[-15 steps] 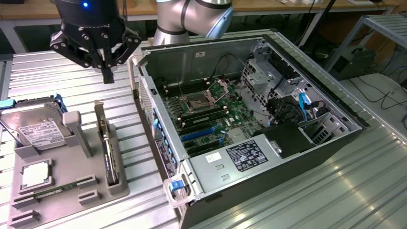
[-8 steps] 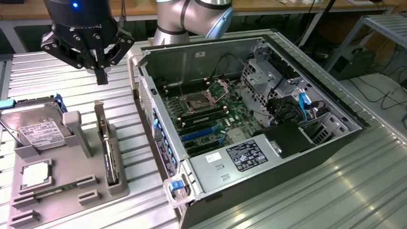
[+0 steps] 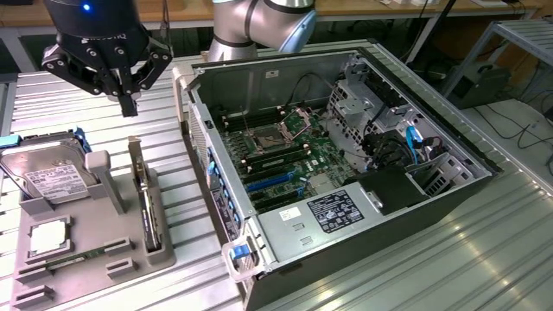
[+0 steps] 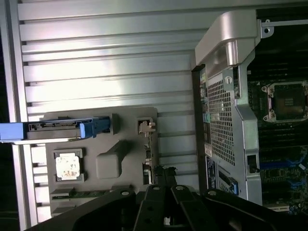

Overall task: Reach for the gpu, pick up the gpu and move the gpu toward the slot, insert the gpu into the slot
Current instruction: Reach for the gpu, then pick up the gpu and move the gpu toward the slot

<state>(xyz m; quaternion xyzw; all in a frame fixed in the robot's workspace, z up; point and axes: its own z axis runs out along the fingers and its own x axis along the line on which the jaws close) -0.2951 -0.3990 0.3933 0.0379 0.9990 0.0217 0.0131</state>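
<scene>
Holder: moulded grey plastic tray (image 3: 95, 227) at the front of the ribbed metal table (image 3: 484, 246); matte, with blocky pockets
Gpu: the gpu (image 3: 149, 207) stands on its long edge in a groove of the holder, on the side nearest the case; thin, flat, dark board; silver bracket upright at its far end; not yet lifted
Handling: I judge it light and stiff, yet fragile; the top edge is narrow, so it could tip or slip in a loose pinch
Hold: best taken, I think, across the top edge, pads on the two flat faces, away from the lower edge seated in the groove
Hard drive: boxy, silver, labelled (image 3: 48, 175); propped near the card in the same holder
Case: open tower (image 3: 285, 74) lying on its side; sheet metal, perforated rear wall; green motherboard (image 3: 333, 155) inside
Slot: long narrow blue plastic strip (image 3: 269, 184) on the motherboard; well apart from the card; nothing seated in it
Gripper: black, with jointed linkages (image 3: 129, 107); hangs above the table beyond the bracket end, clear of the card; fingers drawn together on nothing
</scene>
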